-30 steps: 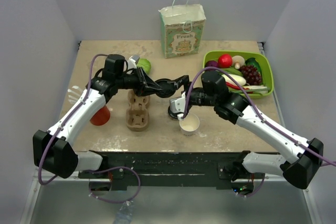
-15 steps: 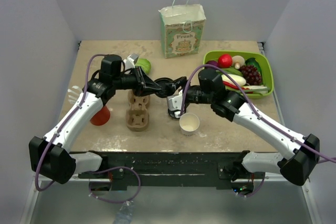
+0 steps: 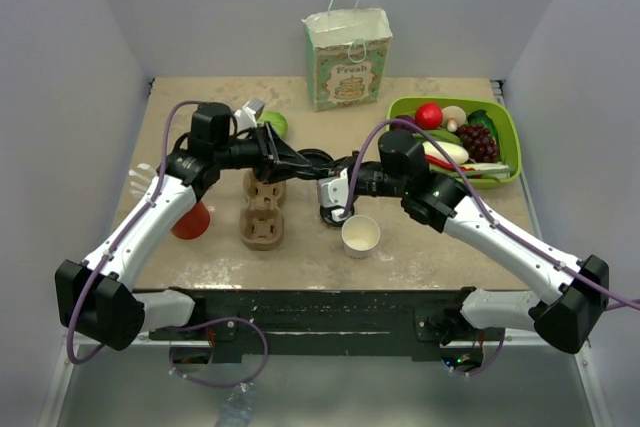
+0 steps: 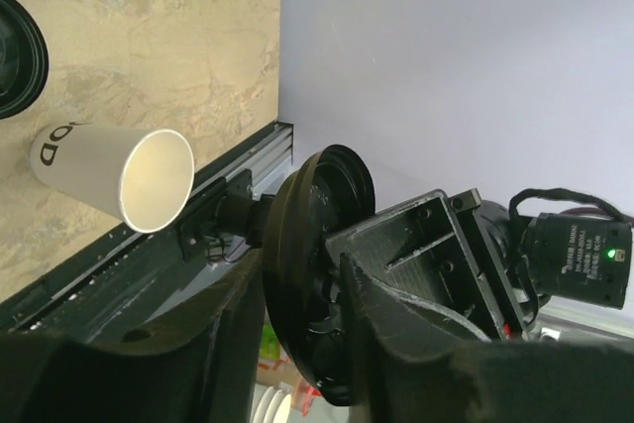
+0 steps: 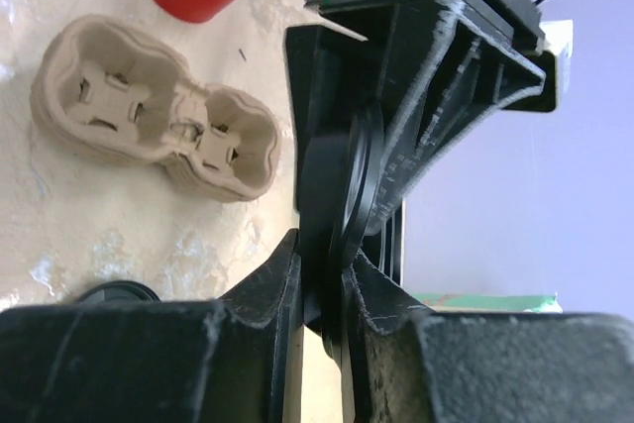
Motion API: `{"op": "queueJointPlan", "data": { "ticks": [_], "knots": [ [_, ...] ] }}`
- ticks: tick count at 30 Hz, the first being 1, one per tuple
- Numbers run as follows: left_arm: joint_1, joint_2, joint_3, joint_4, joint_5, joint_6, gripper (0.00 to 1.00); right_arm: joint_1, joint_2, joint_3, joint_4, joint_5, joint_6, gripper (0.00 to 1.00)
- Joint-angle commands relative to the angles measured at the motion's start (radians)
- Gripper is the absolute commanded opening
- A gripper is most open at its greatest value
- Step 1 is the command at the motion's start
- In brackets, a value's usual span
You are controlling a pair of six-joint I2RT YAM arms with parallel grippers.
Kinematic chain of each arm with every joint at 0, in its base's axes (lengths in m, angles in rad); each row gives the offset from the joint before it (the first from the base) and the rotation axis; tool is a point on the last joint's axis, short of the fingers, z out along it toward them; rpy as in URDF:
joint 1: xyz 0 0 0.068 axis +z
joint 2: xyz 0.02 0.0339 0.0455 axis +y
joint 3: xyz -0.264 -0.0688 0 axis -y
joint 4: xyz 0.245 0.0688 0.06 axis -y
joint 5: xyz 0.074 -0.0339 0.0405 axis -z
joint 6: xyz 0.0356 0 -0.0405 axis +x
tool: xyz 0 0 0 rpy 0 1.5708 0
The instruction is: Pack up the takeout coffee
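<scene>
The takeout coffee (image 3: 361,235) is a bare white paper cup (image 4: 114,177) standing upright and open-topped on the table, below the two grippers. Above the table's middle a round black lid (image 3: 326,169) hangs on edge between both arms. My right gripper (image 5: 325,260) is shut on the lid (image 5: 342,210), with both pads pressed on its rim. My left gripper (image 4: 297,294) stands open around the same lid (image 4: 317,274), its fingers a little apart from it. In the top view the left gripper (image 3: 316,161) and right gripper (image 3: 338,177) meet tip to tip.
A second black lid (image 3: 335,214) lies flat on the table beside the cup. A brown pulp cup carrier (image 3: 264,209) and a red cup (image 3: 190,219) sit to the left. A paper bag (image 3: 348,55) stands at the back, and a green tray (image 3: 512,137) of toy food is at the right.
The right gripper rose from the cup and closed on the lid held by the left gripper. The left gripper's jaws then spread off the lid.
</scene>
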Motion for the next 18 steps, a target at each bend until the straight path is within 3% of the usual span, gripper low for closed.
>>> {"op": "queueJointPlan", "data": {
  "ticks": [1, 3, 4, 5, 7, 11, 15, 17, 18],
  "knots": [
    [-0.015, -0.002, 0.013, 0.048, 0.074, 0.031, 0.59, 0.003, -0.049, 0.004, 0.112, -0.011, 0.088, 0.12],
    [-0.013, -0.005, 0.046, 0.045, 0.052, 0.054, 0.75, 0.003, -0.063, 0.001, 0.115, 0.009, 0.143, 0.12],
    [-0.013, -0.015, 0.063, 0.025, 0.039, 0.095, 0.93, 0.003, -0.07, -0.001, 0.114, 0.017, 0.163, 0.11],
    [-0.013, -0.016, 0.083, 0.002, 0.019, 0.127, 0.99, 0.003, -0.073, -0.007, 0.117, 0.021, 0.187, 0.11],
    [-0.012, -0.03, 0.154, -0.126, -0.094, 0.241, 1.0, 0.003, -0.087, -0.015, 0.121, 0.032, 0.273, 0.11],
    [-0.009, -0.1, 0.197, -0.188, -0.328, 0.329, 1.0, 0.003, -0.119, -0.047, 0.143, 0.072, 0.477, 0.15],
    [-0.009, -0.197, 0.206, -0.194, -0.634, 0.372, 1.0, 0.003, -0.133, -0.05, 0.14, 0.148, 0.849, 0.23],
    [-0.009, -0.258, 0.194, -0.168, -0.71, 0.396, 1.0, 0.001, -0.135, -0.03, 0.089, 0.238, 0.979, 0.22],
    [-0.009, -0.29, 0.168, -0.151, -0.751, 0.405, 1.0, 0.0, -0.133, -0.019, 0.063, 0.274, 1.12, 0.22]
  ]
}}
